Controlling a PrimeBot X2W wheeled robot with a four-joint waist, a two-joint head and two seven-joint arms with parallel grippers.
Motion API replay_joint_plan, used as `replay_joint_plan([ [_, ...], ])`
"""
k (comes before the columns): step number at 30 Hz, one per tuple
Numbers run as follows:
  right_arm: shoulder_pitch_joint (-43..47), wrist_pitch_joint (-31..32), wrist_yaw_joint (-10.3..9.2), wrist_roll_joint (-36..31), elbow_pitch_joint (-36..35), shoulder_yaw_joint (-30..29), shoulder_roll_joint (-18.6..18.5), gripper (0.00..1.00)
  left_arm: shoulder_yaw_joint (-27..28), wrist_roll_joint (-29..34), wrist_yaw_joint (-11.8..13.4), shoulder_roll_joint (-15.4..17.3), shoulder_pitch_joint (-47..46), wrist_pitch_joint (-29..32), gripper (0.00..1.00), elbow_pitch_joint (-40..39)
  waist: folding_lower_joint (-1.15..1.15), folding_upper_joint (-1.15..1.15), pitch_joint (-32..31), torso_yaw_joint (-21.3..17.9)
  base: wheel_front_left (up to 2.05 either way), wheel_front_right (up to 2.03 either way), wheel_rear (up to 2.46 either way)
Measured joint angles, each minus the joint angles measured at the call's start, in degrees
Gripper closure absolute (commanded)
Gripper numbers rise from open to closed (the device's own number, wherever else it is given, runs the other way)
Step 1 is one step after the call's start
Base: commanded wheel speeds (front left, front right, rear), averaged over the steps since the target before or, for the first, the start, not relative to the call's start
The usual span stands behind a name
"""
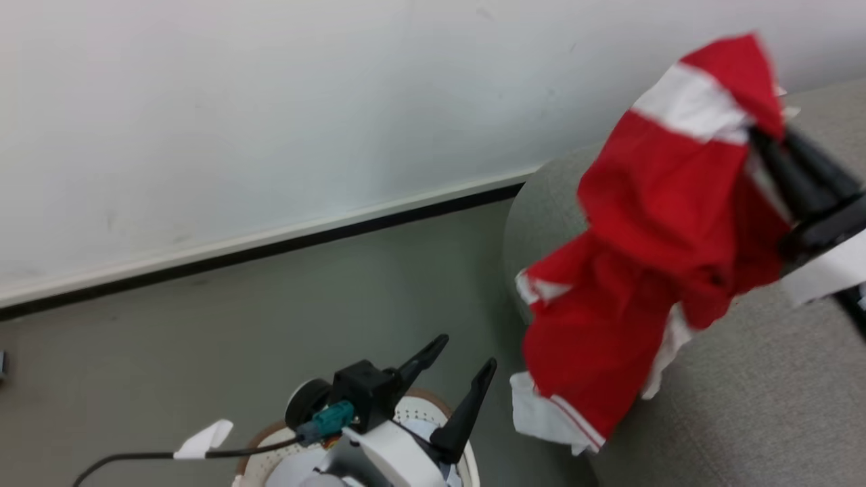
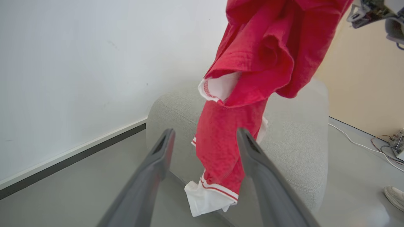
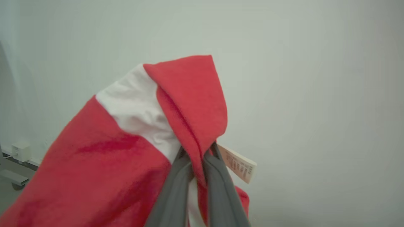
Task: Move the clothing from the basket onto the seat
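While the right fingers [image 1: 756, 138] are clamped shut on a red-and-white fold at the top of the clothing [image 1: 649, 223], the garment hangs in a loose bunch below them, in front of the rounded arm of the seat [image 1: 744, 406]. In the right wrist view the two dark right fingers [image 3: 198, 154] pinch the fold between them. The red cloth [image 3: 110, 164] peaks above the tips, and a printed label [image 3: 238, 164] projects just beside them. The lowest part of the garment, a white sleeve edged with thin red-and-white trim, reaches down the outer face of the seat's arm. Whether it touches the upholstery cannot be told. The left fingers [image 1: 467, 352] are spread wide and hold nothing. They stand off the seat's arm on the floor side, directly above the basket [image 1: 423, 408], which stands on the floor near that arm. In the left wrist view the left fingers [image 2: 205, 130] point toward the seat [image 2: 296, 142]. The hanging clothing [image 2: 246, 56] lies between them and the seat's arm, apart from both tips. The garment hangs apart from the basket and is not yet laid on the seat. Beyond the far side of the seat, a pale shoe [image 2: 394, 197] and loose cables [image 2: 356, 143] lie on the floor.
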Motion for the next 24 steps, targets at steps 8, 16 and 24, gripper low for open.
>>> replay_joint_plan([
  [8, -9.8, 0.0, 0.0, -4.4, 6.2, -10.0, -4.0, 1.0, -0.5, 0.8, -1.0, -0.2, -4.2, 0.5, 0.0, -0.6, 0.0, 0.0, 5.9, 1.8, 0.0, 0.0, 0.0],
  [16, -23.1, 1.4, 0.0, -9.9, 15.0, -17.2, -7.9, 1.0, -1.1, 2.3, -2.1, -0.6, -9.7, 1.3, 0.0, -1.8, 0.01, 0.0, 13.6, 4.2, 0.0, 0.0, 0.0],
  [24, -29.4, 3.4, 0.0, -16.1, 25.1, -21.2, -11.5, 1.0, -1.8, 4.1, -3.5, -1.1, -15.8, 2.6, 0.0, -3.2, 0.01, 0.0, 22.0, 6.3, 0.0, 0.0, 0.0],
])
